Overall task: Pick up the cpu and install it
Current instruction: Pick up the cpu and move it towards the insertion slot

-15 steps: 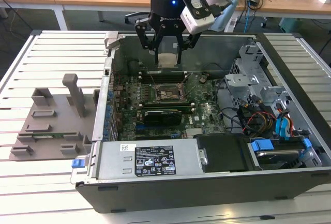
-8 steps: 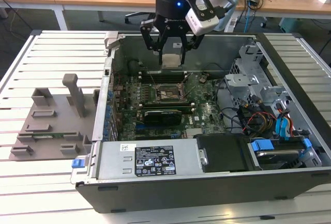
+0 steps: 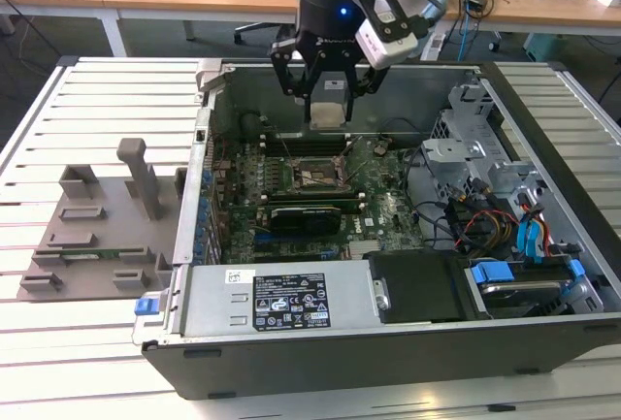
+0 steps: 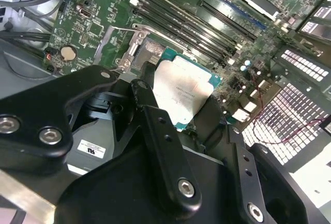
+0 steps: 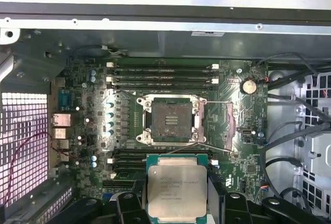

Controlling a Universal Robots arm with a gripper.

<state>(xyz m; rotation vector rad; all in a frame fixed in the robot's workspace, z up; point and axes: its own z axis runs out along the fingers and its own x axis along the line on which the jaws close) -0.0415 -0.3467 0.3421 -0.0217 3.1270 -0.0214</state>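
The claw hangs over the open computer case, its 2 fingers clamped on the cpu. The chip sits between them, its metal plate showing in both wrist views. Below the claw, apart from the chip, lies the uncovered motherboard socket.

Socket uncovered, clear from above; memory slots flank it; cables well apart.

The exterior view is looking down from far, both wrist views from close, sharing the green circuit board at the grey metal case's 10 o'clock.
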